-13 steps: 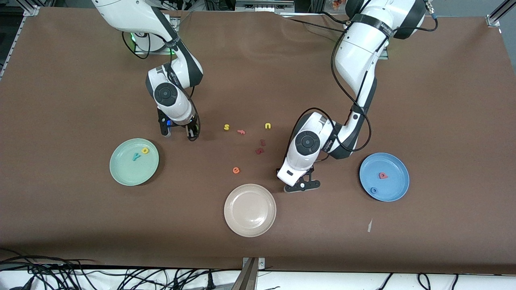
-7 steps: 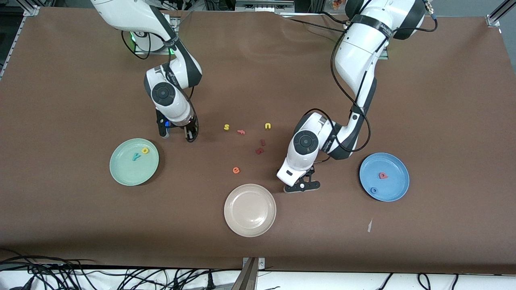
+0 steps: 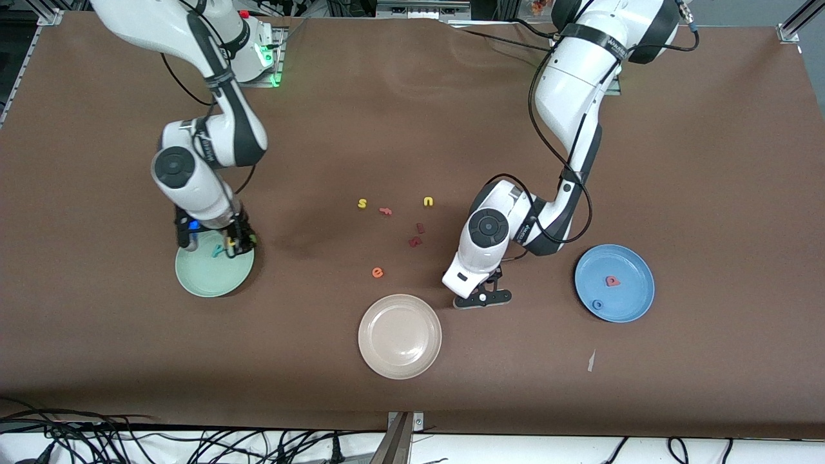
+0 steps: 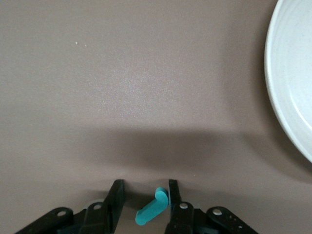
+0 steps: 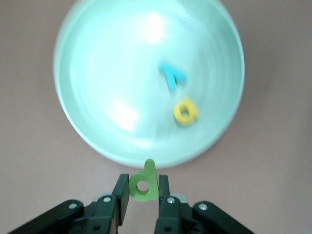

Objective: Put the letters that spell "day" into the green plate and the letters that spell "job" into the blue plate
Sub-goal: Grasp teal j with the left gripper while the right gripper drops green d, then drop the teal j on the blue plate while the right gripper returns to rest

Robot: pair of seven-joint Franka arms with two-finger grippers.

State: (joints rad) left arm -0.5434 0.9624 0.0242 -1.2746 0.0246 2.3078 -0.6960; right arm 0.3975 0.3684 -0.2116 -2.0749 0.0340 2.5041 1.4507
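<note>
The pale green plate [image 3: 203,280] [image 5: 107,73] lies toward the right arm's end of the table and holds a teal y [image 5: 171,75] and a yellow a [image 5: 185,111]. My right gripper [image 3: 238,245] [image 5: 142,192] hangs over that plate's rim, shut on a green d [image 5: 144,184]. My left gripper [image 3: 482,298] [image 4: 145,189] is down at the table beside the cream plate. Its fingers stand apart around a teal j [image 4: 152,207], which touches one finger only. The blue plate [image 3: 635,270] holds a pinkish-red b [image 3: 611,281] and a blue o [image 3: 597,304].
A cream plate [image 3: 399,357] [image 4: 292,73] lies nearest the front camera. Loose on the table's middle are a yellow s [image 3: 362,203], a yellow u [image 3: 428,202], an orange e [image 3: 378,272] and dark red letters [image 3: 416,241]. A paper scrap [image 3: 591,361] lies nearer the front camera than the blue plate.
My right arm has swung from the table's middle to over the green plate's rim with the green d. My left gripper has stayed in place.
</note>
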